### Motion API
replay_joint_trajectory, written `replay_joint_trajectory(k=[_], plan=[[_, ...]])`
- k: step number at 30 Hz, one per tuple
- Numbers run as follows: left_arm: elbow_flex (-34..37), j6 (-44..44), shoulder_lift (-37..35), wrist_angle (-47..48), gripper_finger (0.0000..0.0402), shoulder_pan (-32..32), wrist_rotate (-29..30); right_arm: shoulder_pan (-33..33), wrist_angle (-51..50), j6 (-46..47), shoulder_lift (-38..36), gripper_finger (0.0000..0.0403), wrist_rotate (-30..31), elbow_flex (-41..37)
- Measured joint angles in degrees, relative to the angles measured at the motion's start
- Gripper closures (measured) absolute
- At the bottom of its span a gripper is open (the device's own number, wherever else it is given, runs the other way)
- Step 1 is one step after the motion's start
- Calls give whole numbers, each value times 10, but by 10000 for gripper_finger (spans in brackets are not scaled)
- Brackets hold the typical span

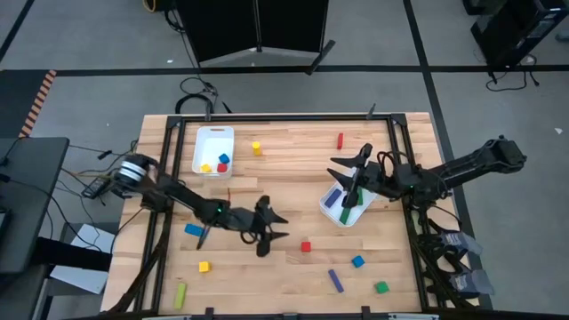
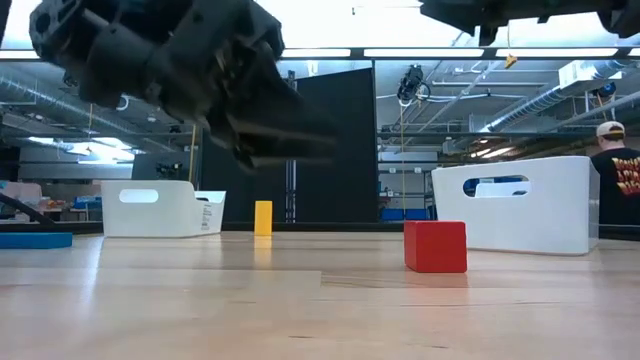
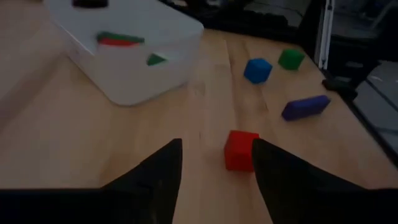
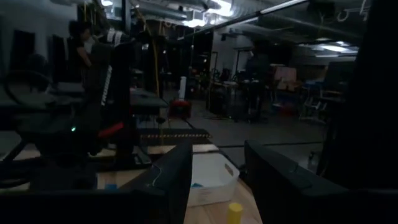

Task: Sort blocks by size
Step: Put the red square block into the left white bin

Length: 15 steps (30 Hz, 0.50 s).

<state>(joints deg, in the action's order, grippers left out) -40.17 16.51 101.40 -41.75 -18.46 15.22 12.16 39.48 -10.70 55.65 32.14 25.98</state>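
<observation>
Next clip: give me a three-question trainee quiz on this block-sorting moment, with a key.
1. True or false: the left gripper holds the red cube.
2. Which bin is the right gripper above? A) the bin with bars B) the bin with cubes
3. Fill in: on the table between the red cube and the green cube sits a ____ cube.

Key: 1 false, the cube lies on the table beyond the open fingers; 2 A; 3 blue.

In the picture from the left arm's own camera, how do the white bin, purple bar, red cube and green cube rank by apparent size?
1. White bin
2. Purple bar
3. Red cube
4. Green cube

The red cube sits nearer the camera, so its lead over green is unsure.
</observation>
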Motion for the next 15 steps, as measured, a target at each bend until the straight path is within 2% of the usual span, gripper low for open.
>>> replay_joint_trajectory(k=[5,15], plan=[[-28,5,82,-54,183,-18,3,10,-35,14,-2,245,0,0],[-89,-43,168,-54,153,-37,32,36,-69,41,2,245,0,0]])
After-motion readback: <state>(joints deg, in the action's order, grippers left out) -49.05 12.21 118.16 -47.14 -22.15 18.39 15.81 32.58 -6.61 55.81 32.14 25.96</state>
